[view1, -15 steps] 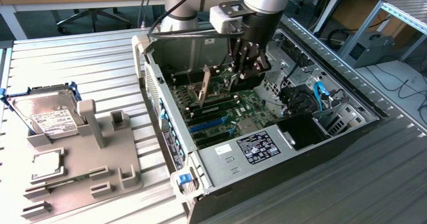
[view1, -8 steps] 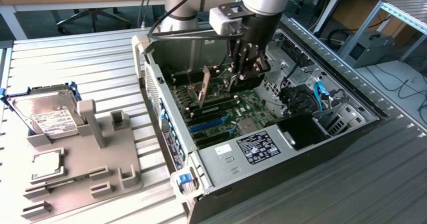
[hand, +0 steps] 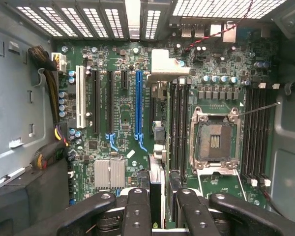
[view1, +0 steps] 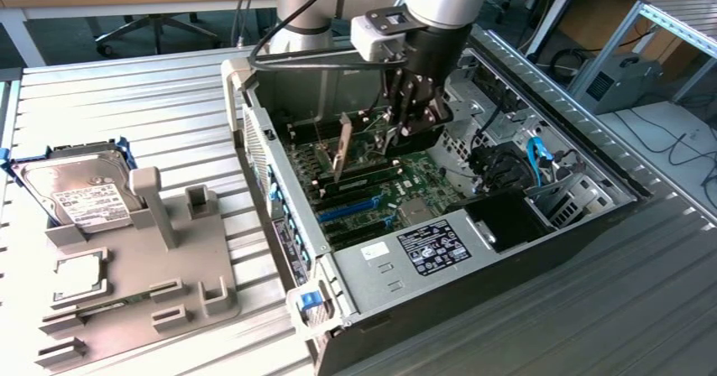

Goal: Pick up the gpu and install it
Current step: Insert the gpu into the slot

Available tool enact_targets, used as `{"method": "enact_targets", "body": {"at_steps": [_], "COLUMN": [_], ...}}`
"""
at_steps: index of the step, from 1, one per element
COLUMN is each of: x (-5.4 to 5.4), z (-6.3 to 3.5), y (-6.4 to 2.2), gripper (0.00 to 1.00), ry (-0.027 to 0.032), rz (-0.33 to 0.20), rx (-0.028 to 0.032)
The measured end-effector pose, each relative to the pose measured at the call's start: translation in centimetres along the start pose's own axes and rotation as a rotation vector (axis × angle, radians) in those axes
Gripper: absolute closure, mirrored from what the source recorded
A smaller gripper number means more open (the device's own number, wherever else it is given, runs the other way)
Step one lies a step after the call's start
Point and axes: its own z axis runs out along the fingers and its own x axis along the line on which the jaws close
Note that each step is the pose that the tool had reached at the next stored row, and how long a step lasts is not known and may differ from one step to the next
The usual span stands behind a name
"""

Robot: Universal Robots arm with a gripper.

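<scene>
Jaws clenched on the gpu (hand: pixel 156 183): black fingers (hand: pixel 136 211) pressed to either side of the dark board, seen edge-on in the wrist view, with its pale metal end bracket (hand: pixel 168 64) at the far end, toward the vented rear wall of the case. Card lined up just beside the long blue slot (hand: pixel 138 103), between that slot and the black memory slots (hand: pixel 179 123). Cannot tell whether the card's edge touches the motherboard (hand: pixel 120 59).

In the upper centre of the exterior view, gripper (view1: pixel 395 137) reaching straight down into the open computer case (view1: pixel 370 288), gpu (view1: pixel 361 162) held upright on its long edge over the green board. Empty processor socket (hand: pixel 214 140) close by in the wrist view.

At the exterior view's left, well apart from the case, a grey holder (view1: pixel 168 267) on the ribbed metal table (view1: pixel 134 99), with a hard drive (view1: pixel 73 187) in its upper part and a small square chip (view1: pixel 81 277) lower down.
</scene>
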Motion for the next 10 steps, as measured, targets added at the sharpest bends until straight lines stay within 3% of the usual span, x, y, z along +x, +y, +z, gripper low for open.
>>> {"method": "enact_targets", "body": {"at_steps": [10], "x": [0.01], "z": [0.32], "y": [0.1], "gripper": [0.74], "ry": [0.0], "rz": [0.0], "rx": [0.0]}}
